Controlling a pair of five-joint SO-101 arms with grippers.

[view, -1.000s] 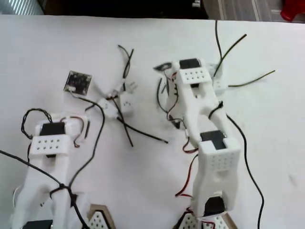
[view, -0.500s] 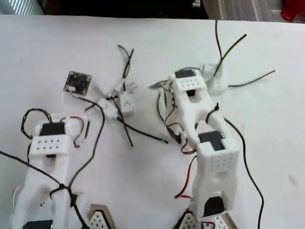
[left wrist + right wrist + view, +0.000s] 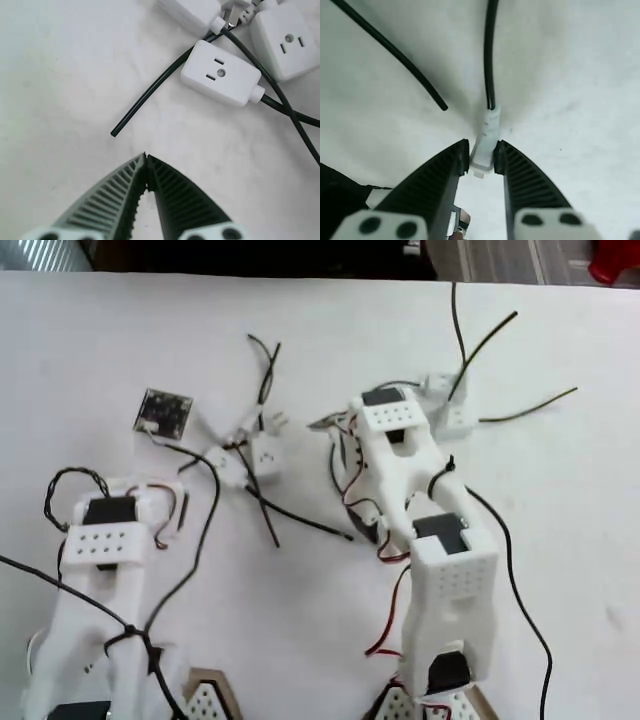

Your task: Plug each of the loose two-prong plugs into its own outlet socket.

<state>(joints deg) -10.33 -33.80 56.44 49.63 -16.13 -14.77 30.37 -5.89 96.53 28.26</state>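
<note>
My right gripper [image 3: 481,147] is shut on a small white two-prong plug [image 3: 484,137] whose black cord [image 3: 490,50] runs away over the table. In the high view this gripper [image 3: 326,423] sits at mid table, left of two white outlets [image 3: 448,400]. My left gripper [image 3: 146,159] is shut with nothing in it, hovering a short way from a white outlet socket [image 3: 220,72]. A second outlet [image 3: 282,40] lies just beyond it. In the high view these outlets [image 3: 250,458] lie in a cluster with a loose plug [image 3: 272,422].
A small dark square board [image 3: 163,410] lies at the left back. Loose black cords [image 3: 300,520] cross the table between the arms. Thin green wires [image 3: 525,410] trail off at the right. The table's far edge [image 3: 300,275] runs along the back.
My right arm has drawn back toward the front and slightly left, away from the right-hand outlets. The left arm has kept still.
</note>
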